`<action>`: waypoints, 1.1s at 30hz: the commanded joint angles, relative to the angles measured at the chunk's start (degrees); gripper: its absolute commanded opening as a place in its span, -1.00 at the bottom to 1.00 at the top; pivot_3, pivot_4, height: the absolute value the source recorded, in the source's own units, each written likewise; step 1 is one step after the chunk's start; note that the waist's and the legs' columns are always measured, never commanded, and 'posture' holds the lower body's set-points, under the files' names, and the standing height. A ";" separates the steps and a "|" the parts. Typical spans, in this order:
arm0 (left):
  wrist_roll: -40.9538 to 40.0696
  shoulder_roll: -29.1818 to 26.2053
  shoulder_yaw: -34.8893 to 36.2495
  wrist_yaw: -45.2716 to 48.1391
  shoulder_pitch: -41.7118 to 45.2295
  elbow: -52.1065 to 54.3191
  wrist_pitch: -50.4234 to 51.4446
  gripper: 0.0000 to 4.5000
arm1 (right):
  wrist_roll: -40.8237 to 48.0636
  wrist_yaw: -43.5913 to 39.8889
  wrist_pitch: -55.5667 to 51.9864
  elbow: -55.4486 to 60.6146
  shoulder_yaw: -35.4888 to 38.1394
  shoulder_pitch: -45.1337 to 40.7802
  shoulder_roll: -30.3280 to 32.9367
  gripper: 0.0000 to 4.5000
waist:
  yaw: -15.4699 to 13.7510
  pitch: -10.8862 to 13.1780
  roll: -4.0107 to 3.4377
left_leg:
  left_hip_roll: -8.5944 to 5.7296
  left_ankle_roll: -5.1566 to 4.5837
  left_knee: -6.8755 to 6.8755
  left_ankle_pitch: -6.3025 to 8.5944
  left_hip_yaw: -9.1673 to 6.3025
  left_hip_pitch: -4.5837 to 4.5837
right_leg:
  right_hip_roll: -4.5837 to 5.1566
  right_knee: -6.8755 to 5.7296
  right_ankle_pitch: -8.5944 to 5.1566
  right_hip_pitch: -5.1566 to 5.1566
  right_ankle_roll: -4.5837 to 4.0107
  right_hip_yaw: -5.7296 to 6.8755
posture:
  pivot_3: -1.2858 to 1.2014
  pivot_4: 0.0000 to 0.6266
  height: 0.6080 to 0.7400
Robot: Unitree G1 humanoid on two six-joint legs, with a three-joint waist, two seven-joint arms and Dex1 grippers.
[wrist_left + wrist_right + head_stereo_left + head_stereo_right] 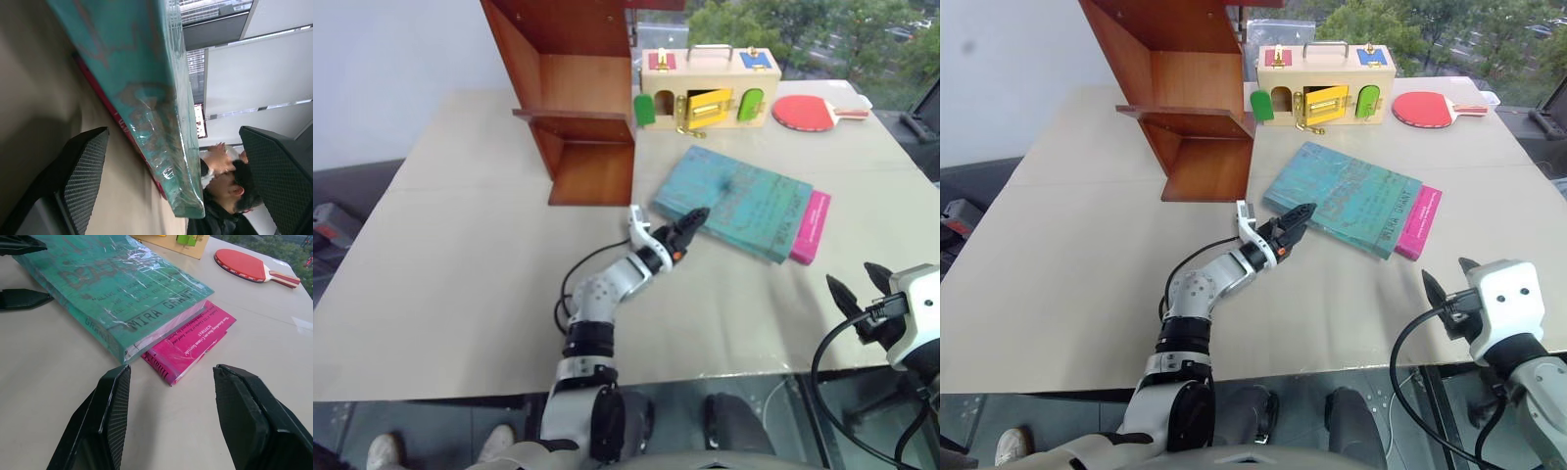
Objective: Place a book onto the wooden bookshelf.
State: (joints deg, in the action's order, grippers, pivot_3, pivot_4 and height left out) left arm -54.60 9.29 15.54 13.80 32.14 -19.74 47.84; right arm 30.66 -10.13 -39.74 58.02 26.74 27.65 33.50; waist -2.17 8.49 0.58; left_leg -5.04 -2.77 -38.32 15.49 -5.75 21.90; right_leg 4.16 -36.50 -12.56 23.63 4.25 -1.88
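A broad beige table (460,294) fills the middle of the room, its surface matte and evenly lit by daylight. At ten o'clock a plain pale wall (391,49) rises behind it. From twelve to two o'clock a window (1449,29) looks out on green treetops. Along the near edge, at six o'clock, a grey tiled floor (401,421) shows below the tabletop. At nine o'clock a dark grey seat (347,186) stands beside the table. White ceiling panels (259,73) are visible in the left wrist view.
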 commanded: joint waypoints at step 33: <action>-9.32 -7.83 2.68 -3.35 -1.73 2.99 7.29 0.02 | -2.62 1.48 0.98 0.08 -5.05 -4.78 -0.64 0.25 | 0.13 -0.05 -0.03 | 0.05 0.06 0.02 -0.03 -0.01 -0.02 | -0.07 -0.02 -0.01 0.03 0.00 -0.01 | 0.03 -0.52 1.00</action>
State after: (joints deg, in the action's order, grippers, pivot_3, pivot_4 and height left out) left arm -63.14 0.67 17.77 10.22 30.31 -17.84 54.82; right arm 28.66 -8.37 -39.06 57.37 21.59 23.58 32.86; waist -2.04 8.44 0.55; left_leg -5.00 -2.71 -38.31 15.46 -5.75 21.88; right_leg 4.11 -36.52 -12.57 23.65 4.25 -1.90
